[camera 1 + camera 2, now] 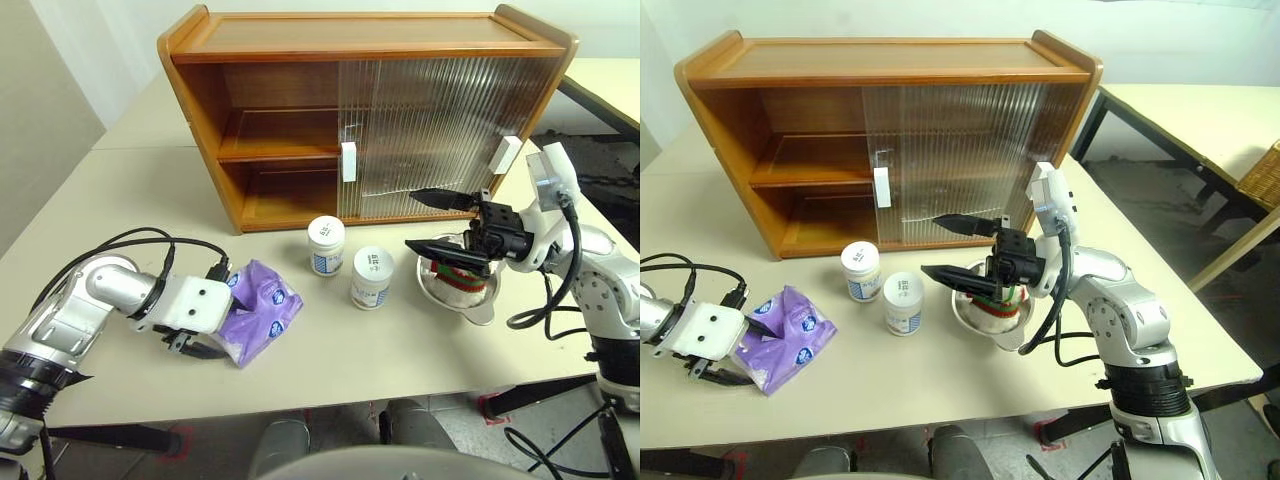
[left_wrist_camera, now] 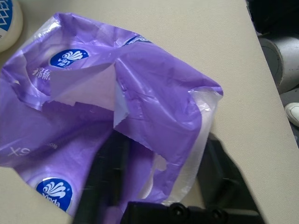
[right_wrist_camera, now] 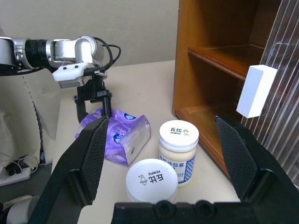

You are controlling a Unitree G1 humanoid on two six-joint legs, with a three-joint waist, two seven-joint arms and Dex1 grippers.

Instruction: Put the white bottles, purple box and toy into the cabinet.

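1. The purple box (image 1: 262,305) lies on the table (image 1: 330,350), left of the white bottles (image 1: 326,245); I judge it soft, light, crinkly.
2. My left gripper (image 2: 159,182) straddles its end, fingers not yet pinched; I'd grip mid-body.
3. My right gripper (image 1: 432,222) hangs agape.

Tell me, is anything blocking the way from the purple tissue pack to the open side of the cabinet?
Nothing visible does. The purple tissue pack lies at the left gripper, and bare table runs from it to the cabinet's open shelves. The two white bottles stand off to the right.
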